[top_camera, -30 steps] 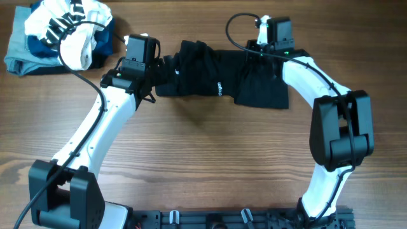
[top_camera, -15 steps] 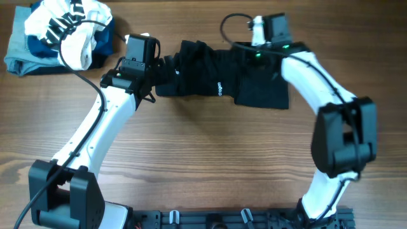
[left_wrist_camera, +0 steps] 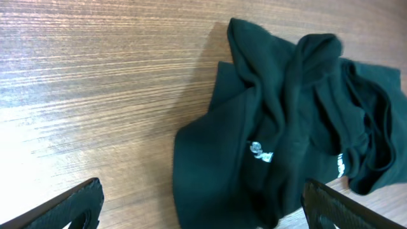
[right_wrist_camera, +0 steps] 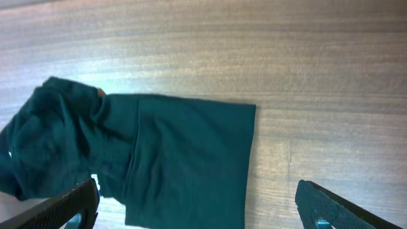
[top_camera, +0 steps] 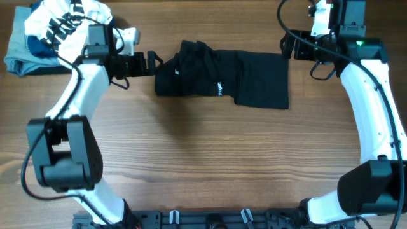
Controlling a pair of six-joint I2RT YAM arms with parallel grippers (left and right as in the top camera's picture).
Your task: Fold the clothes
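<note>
**Shirt lying part-folded, both grippers standing off empty**

The black shirt [top_camera: 222,76] is lying on the table [top_camera: 191,159] toward 12 o'clock, gathered into a wide band. Its 9 o'clock end is bunching in loose ridges around the small white logo [left_wrist_camera: 257,151], while its 3 o'clock end is sitting smooth and square. The left gripper [top_camera: 154,60] is hovering just beside the bunched end, jaws spread wide and holding nothing. The right gripper [top_camera: 286,48] is waiting off the shirt's 1 o'clock corner, likewise spread and empty. The left seems to be lining up on its own end, while the right has let go of the cloth and drawn back. The rumpled end is probably needing smoothing first. A pile of other garments [top_camera: 57,32] is sitting at 10 o'clock, apart from the shirt.
</note>
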